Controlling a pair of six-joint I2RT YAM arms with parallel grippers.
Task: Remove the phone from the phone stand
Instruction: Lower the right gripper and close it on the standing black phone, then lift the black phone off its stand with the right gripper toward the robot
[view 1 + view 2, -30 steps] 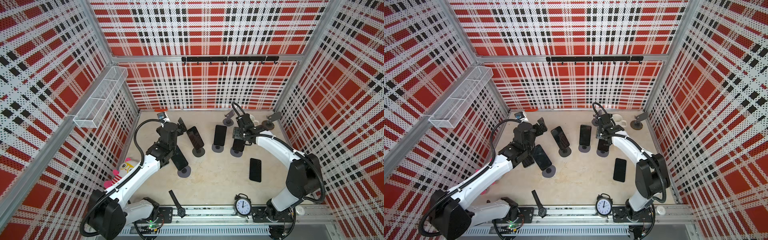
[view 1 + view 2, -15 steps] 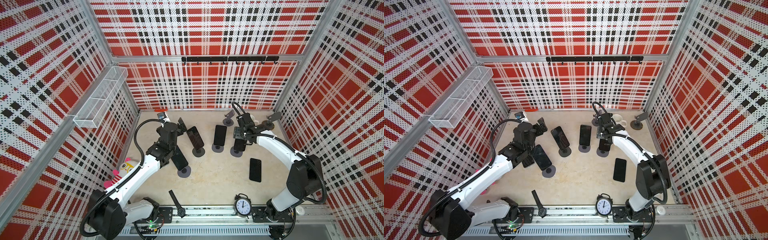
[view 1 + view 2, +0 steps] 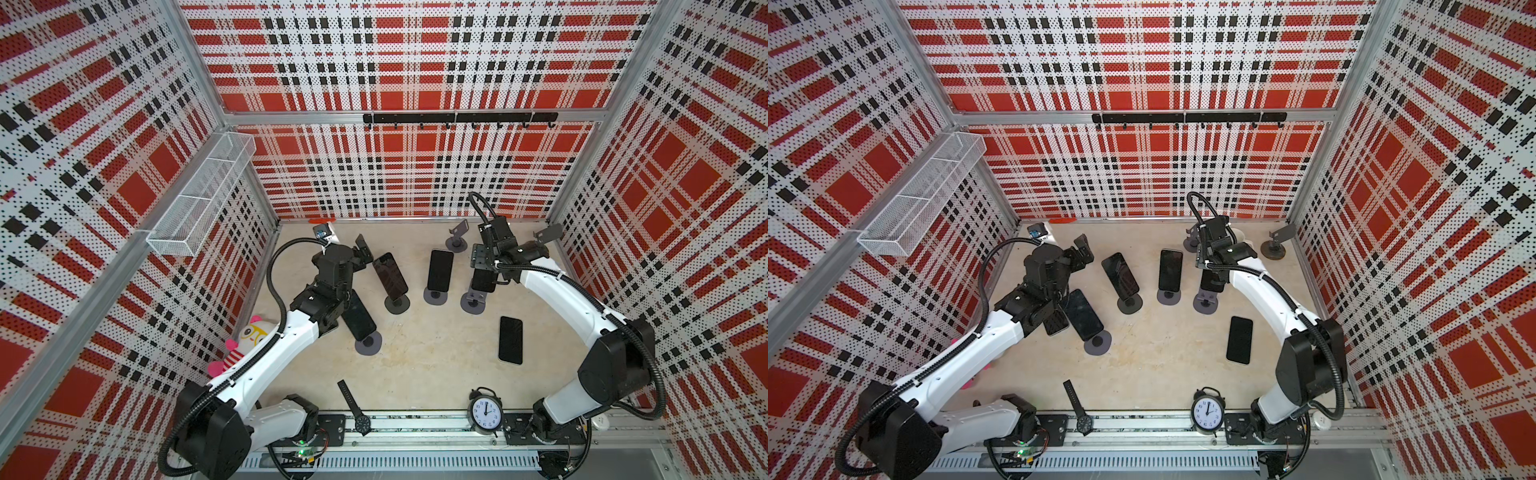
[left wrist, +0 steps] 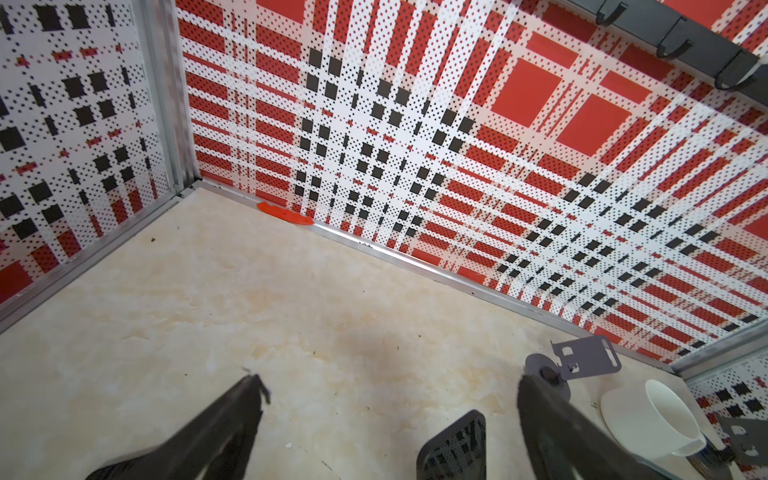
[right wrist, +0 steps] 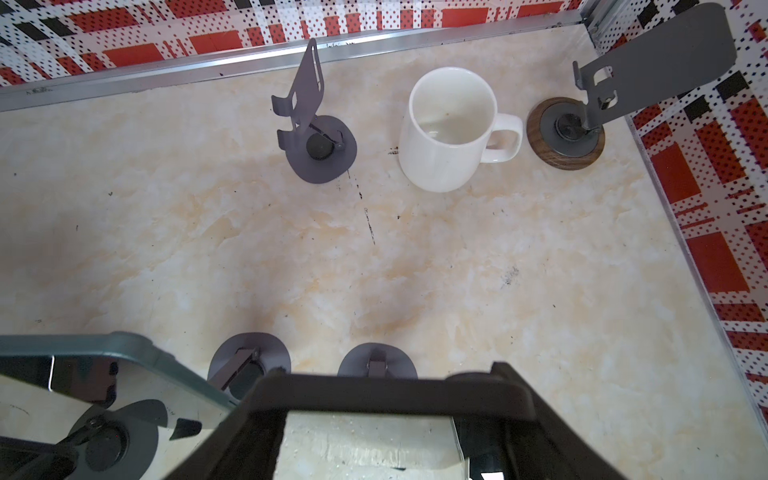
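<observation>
In both top views a dark phone [image 3: 484, 279] [image 3: 1212, 279] is lifted off the rightmost grey phone stand [image 3: 473, 302] [image 3: 1205, 302]. My right gripper [image 3: 484, 266] [image 5: 384, 390] lifts it by the phone's upper end. In the right wrist view the phone's top edge [image 5: 374, 392] spans the gap and a finger presses each long side, so the gripper is shut on it. The stand's base [image 5: 376, 361] shows just beyond. My left gripper [image 3: 362, 253] [image 4: 390, 380] hangs open and empty at the back left, with the tip of another phone [image 4: 457, 444] low between its fingers.
Three more phones [image 3: 390, 274] [image 3: 440, 270] [image 3: 358, 316] rest on stands in the middle. One phone [image 3: 510, 340] lies flat at the right. Two empty stands [image 5: 311, 124] [image 5: 582, 112] and a white mug [image 5: 451, 129] line the back wall. An alarm clock [image 3: 484, 413], watch [image 3: 353, 405] and plush toy [image 3: 245, 340] sit near the front.
</observation>
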